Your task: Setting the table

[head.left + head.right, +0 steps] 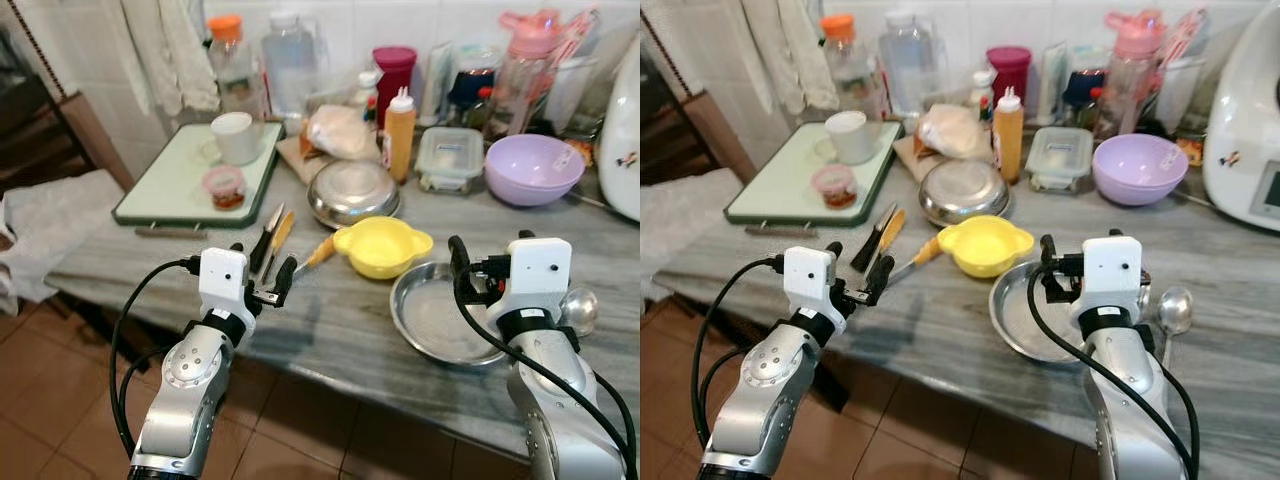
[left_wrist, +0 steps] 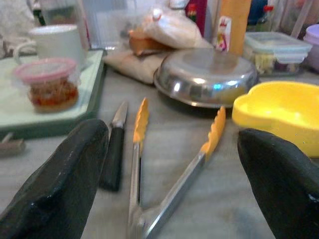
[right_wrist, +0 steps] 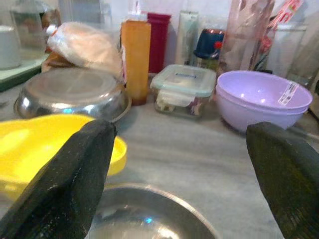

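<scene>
My left gripper [image 1: 262, 268] hovers open at the counter's front edge, just short of the orange-tipped tongs [image 2: 169, 194] and a black-handled knife [image 2: 113, 149] lying side by side. A yellow bowl [image 1: 382, 245] sits to their right, its rim over the edge of a shallow steel plate [image 1: 440, 318]. My right gripper [image 1: 490, 262] is open too, held well above the near side of that plate, nothing between its fingers [image 3: 65, 184]. A steel ladle [image 1: 578, 308] rests right of the plate, partly hidden by my right wrist.
An upturned steel bowl [image 1: 352, 192], a purple bowl [image 1: 533, 168], a lidded container [image 1: 450, 158] and an orange squeeze bottle [image 1: 400, 133] stand behind. A green tray [image 1: 165, 190] holds a mug [image 1: 236, 137] and small jar [image 1: 224, 186]. Bottles line the tiled wall. A white appliance [image 1: 1245, 130] stands far right.
</scene>
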You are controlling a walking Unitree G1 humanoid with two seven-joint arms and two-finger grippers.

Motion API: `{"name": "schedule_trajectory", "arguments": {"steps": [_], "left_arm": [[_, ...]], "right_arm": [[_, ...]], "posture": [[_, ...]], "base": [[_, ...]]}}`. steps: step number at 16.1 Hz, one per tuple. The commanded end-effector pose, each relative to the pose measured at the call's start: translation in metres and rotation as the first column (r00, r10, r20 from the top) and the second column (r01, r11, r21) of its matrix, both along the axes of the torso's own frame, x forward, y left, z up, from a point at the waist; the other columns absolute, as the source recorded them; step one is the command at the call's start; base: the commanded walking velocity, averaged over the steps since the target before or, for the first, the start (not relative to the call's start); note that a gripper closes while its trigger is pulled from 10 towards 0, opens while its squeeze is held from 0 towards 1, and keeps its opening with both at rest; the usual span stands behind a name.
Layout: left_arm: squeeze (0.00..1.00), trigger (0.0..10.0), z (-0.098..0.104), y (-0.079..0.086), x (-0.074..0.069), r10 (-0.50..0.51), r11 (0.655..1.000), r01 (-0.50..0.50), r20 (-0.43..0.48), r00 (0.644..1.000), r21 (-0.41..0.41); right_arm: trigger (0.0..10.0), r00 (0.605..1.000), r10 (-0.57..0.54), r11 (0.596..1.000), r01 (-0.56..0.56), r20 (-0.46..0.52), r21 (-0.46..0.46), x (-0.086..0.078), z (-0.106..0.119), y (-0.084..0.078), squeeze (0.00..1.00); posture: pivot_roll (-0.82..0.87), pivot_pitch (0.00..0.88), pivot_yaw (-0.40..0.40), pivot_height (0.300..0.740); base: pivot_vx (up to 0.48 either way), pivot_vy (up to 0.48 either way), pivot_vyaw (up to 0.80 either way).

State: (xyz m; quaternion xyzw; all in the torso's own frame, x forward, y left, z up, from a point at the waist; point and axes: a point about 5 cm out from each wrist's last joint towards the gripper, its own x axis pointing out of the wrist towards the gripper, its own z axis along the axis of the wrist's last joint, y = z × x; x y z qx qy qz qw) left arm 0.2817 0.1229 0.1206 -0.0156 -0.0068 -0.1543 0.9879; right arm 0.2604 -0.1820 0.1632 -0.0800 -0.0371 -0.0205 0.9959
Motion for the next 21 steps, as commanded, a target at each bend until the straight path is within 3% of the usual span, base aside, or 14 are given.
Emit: {"name": "schedule_trajectory", "arguments": {"steps": [1, 21], "left_arm": [[0.00, 10.0, -0.0025, 0.0023, 0.0009, -0.005, 1.000, 0.005, -0.019, 1.000, 0.014], [0.00, 10.0, -0.0082, 0.0007, 0.0003, -0.023, 0.998, 0.025, -0.037, 0.999, 0.056]], "right_arm": [[10.0, 1.000, 0.006, 1.000, -0.006, 0.004, 0.012, 0.0016, 0.0006, 0.0015, 0.00], [10.0, 1.000, -0.017, 0.999, 0.017, -0.003, 0.029, 0.0069, 0.0002, -0.0030, 0.00]], "posture": [[-0.19, 0.000, 0.095, 0.740], [-0.19, 0.000, 0.097, 0.740]], "base": [[-0.251, 0.000, 0.00], [-0.266, 0.000, -0.04]]}}
